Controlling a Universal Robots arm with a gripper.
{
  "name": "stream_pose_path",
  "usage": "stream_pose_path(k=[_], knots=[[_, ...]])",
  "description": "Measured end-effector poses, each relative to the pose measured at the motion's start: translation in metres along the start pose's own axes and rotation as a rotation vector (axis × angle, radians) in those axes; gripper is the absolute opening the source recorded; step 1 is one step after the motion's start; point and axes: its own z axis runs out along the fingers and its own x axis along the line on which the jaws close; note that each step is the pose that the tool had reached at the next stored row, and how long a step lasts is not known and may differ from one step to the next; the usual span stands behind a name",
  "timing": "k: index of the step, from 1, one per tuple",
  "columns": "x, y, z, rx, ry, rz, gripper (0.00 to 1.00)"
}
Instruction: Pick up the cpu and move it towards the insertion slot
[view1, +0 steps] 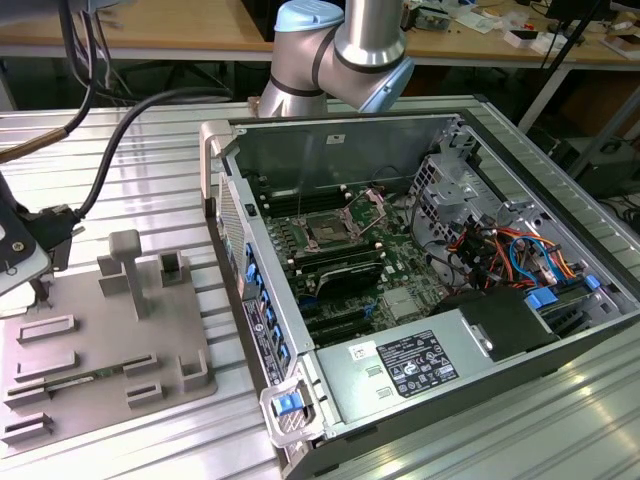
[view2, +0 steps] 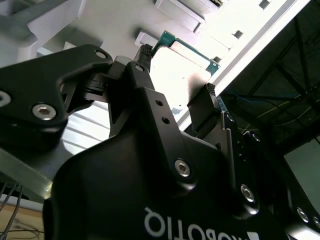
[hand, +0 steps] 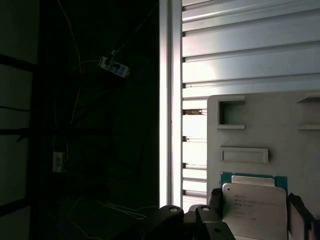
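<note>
At the exterior view's left edge, my gripper (view1: 20, 258) is hanging over the left end of the grey tray (view1: 92, 338), which is lying flat on the ribbed metal table (view1: 160, 170). In both wrist views my fingers (view2: 145, 52) are clamping the cpu (view2: 184, 79) from two opposite sides, its pale metal top facing the first wrist view and its green edge peeking out past the fingertips. The cpu is sitting over the tray, beside the tray's rectangular recesses; it is not touching the surface but hanging clear of it.

Moving right in the exterior view, the open case (view1: 330, 140) is lying on its side just beside the tray. Inside it, the slot (view1: 328, 232) is showing its dark centre on the green board (view1: 420, 288), with its thin bracket swung up just beside it. The slot is lying well apart from the cpu. My arm (view1: 352, 45) is reaching in from behind the case.
</note>
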Motion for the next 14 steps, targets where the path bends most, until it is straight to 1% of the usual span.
stream_pose_path(k=[10, 12, 14], knots=[[-0.0001, 0.0002, -0.0057, 0.0000, -0.0001, 0.000, 0.55], [-0.0001, 0.0003, -0.0082, -0.0001, -0.0003, 0.000, 0.55], [0.0000, 0.0003, -0.0089, 0.0000, -0.0001, 0.000, 0.55]])
